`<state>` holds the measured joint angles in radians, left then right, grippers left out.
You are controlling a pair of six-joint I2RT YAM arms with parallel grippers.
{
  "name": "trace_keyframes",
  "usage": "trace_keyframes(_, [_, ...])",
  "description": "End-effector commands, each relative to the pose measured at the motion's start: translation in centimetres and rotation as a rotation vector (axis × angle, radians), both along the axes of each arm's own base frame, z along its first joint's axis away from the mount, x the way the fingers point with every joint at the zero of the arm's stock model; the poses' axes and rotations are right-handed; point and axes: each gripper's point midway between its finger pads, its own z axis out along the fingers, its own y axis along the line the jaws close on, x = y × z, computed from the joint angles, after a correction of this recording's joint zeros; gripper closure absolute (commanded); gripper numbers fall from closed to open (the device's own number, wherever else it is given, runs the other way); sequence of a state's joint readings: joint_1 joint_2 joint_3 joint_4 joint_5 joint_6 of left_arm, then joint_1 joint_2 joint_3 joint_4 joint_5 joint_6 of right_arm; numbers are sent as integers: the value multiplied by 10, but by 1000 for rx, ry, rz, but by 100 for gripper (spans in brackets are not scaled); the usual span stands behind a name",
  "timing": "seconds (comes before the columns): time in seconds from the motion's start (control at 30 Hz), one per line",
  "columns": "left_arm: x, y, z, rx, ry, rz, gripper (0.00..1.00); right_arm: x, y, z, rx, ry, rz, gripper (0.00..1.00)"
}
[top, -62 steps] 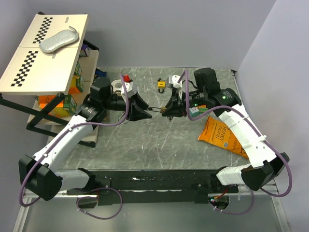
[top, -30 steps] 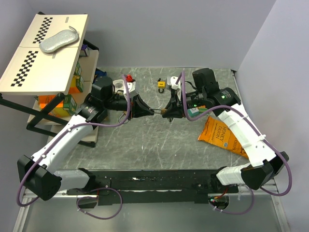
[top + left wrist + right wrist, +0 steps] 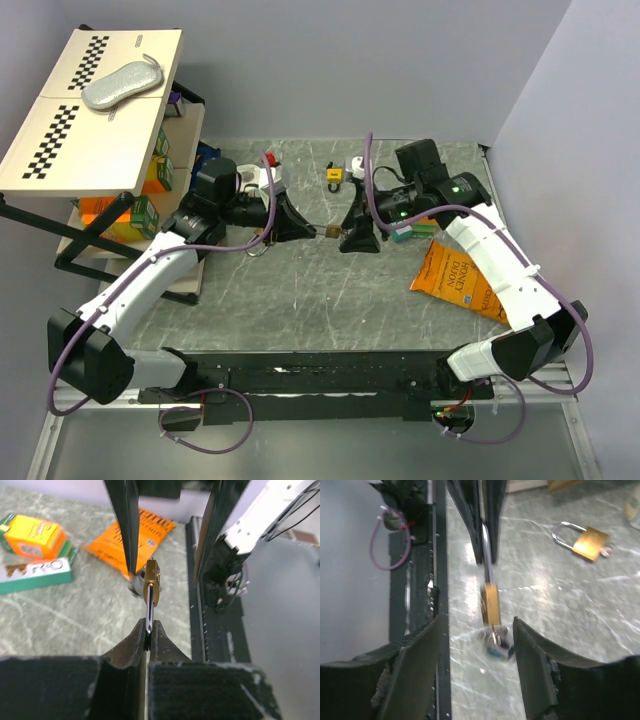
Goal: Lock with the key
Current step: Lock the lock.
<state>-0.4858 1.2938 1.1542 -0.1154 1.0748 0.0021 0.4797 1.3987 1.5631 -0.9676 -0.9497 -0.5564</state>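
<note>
A brass padlock (image 3: 330,232) hangs in the air between the two arms. My left gripper (image 3: 310,228) is shut on its silver shackle (image 3: 148,617), with the brass body (image 3: 152,582) sticking out beyond the fingertips. A key with a dark, blue-marked head (image 3: 498,643) sits in the bottom of the padlock's body (image 3: 490,604). My right gripper (image 3: 480,655) stands open around that key head, and its fingers (image 3: 422,665) are apart from it on both sides. In the top view the right gripper (image 3: 347,236) is right next to the lock.
A second brass padlock (image 3: 587,541) lies on the marble table, with a yellow lock (image 3: 334,176) at the back. An orange snack bag (image 3: 462,282) and a green box (image 3: 405,232) lie to the right. A shelf with a checkered board (image 3: 95,100) stands at the left.
My right gripper has opened and let go of the key, which stays in the padlock. Both arms and the lock have shifted only slightly.
</note>
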Motion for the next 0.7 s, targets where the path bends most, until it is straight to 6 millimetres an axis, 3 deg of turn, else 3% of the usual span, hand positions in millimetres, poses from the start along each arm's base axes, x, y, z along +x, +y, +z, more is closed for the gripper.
trace_keyframes(0.0, [1, 7, 10, 5, -122, -15, 99, -7, -30, 9, -3, -34, -34, 31])
trace_keyframes(0.13, [1, 5, 7, -3, -105, -17, 99, -7, -40, 4, -25, -66, -55, 34])
trace_keyframes(0.47, [-10, -9, 6, -1, -106, -62, 99, 4, -24, 6, 27, -73, -44, 41])
trace_keyframes(0.67, [-11, -13, 7, -9, -103, -53, 99, -3, -19, 3, 33, -68, -5, 58])
